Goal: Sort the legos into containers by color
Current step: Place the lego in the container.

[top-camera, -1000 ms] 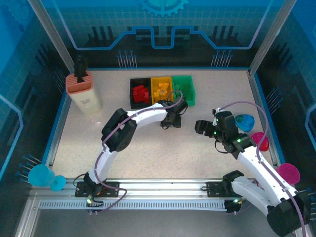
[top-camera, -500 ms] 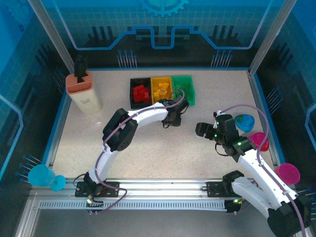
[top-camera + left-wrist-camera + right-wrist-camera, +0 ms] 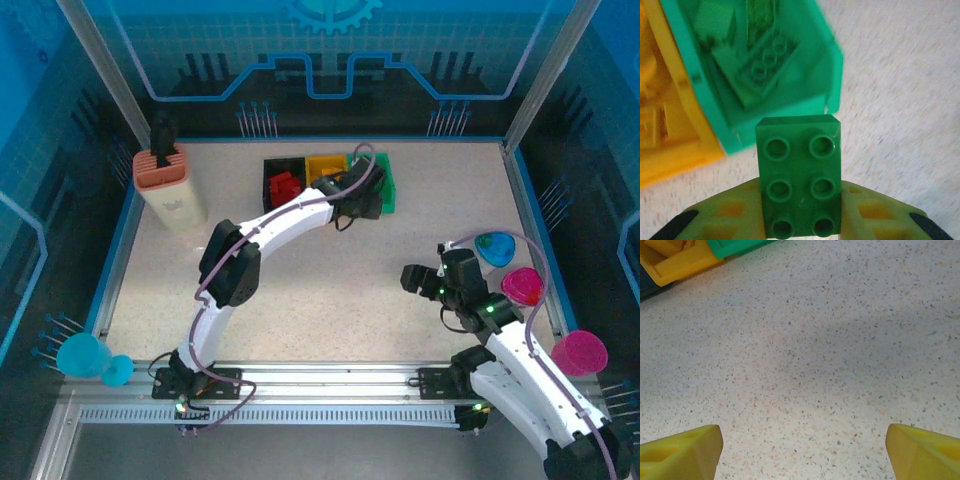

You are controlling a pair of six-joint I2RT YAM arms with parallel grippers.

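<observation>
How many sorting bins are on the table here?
3, in a row: black bin left, yellow bin middle, green bin right, partly covered by the left arm.

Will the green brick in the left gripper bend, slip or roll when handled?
The green brick looks like hard moulded plastic, so it is probably stiff and light. Its smooth sides could slip a little in the left gripper. Its flat faces and square corners suggest it would not roll in the green bin.
</observation>
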